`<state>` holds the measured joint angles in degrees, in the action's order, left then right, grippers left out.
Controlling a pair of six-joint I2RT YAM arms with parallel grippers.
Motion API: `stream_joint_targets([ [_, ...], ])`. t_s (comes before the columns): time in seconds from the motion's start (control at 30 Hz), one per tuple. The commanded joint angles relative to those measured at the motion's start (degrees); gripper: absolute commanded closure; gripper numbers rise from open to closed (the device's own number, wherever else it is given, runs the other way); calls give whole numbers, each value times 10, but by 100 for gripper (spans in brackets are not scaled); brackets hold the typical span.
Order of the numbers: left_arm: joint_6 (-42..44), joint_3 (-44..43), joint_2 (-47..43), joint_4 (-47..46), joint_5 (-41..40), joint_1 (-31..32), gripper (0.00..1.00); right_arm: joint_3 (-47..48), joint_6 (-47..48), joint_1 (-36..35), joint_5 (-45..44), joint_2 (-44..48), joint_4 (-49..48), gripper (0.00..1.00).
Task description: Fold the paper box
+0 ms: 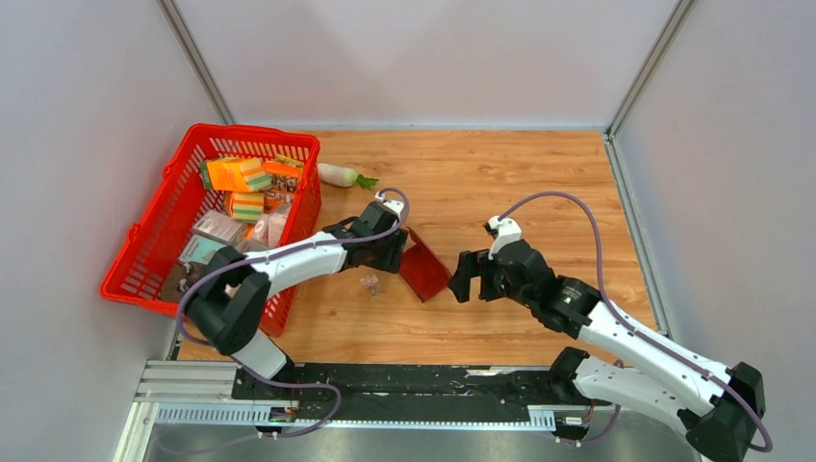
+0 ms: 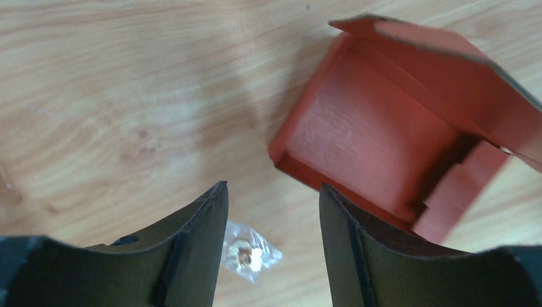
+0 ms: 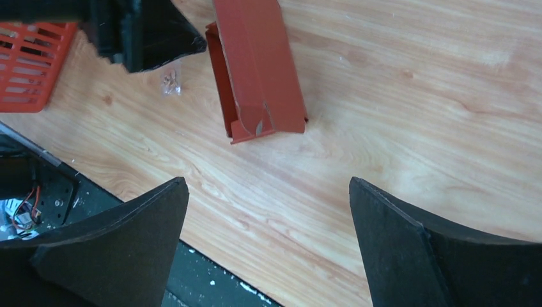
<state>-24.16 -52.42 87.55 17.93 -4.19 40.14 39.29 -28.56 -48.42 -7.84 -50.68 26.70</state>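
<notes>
At the far left sits the basket, well apart from the work. Next comes the left gripper, jaws parted and holding nothing (a small clear sachet lies on the table just below its fingers). The box lies just beyond its tips, ahead and to its right, near but not between the jaws. It rests on the wood between the two arms, toward the near edge, half formed: a shallow tray with one long wall up and a flap leaning over it. From above, its long axis runs from far-left to near-right, so it lies slantwise across the gap between the grippers rather than along it. The tabbed, unfinished end points at the right gripper, which stands wide open and empty, just beside that near corner. Both are close, the left perhaps a shade closer. The next fold likely needs one arm to pin the tray while the other presses the flap down.
</notes>
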Motion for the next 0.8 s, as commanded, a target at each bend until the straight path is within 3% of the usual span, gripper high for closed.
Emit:
stream_joint_targets([
  [0.0, 98, -62, 71, -40, -6, -4, 38, -27, -31, 5, 10, 43, 31, 0],
  [0.23, 98, -92, 123, -63, 19, -4, 44, -41, -39, 9, 12, 49, 25, 0],
  [0.43, 60, -100, 132, -47, -8, 3, 67, -21, -76, 25, -2, 15, 41, 0],
  [0.53, 10, -69, 112, -57, -66, 33, 77, -18, -112, 52, 11, -9, 50, 0],
  [0.7, -112, -16, 79, -73, -157, 106, 81, -26, -119, 90, 32, -52, 47, 1],
  [0.77, -128, -11, 76, -77, -166, 122, 75, -38, -90, 93, 34, -52, 20, 4],
])
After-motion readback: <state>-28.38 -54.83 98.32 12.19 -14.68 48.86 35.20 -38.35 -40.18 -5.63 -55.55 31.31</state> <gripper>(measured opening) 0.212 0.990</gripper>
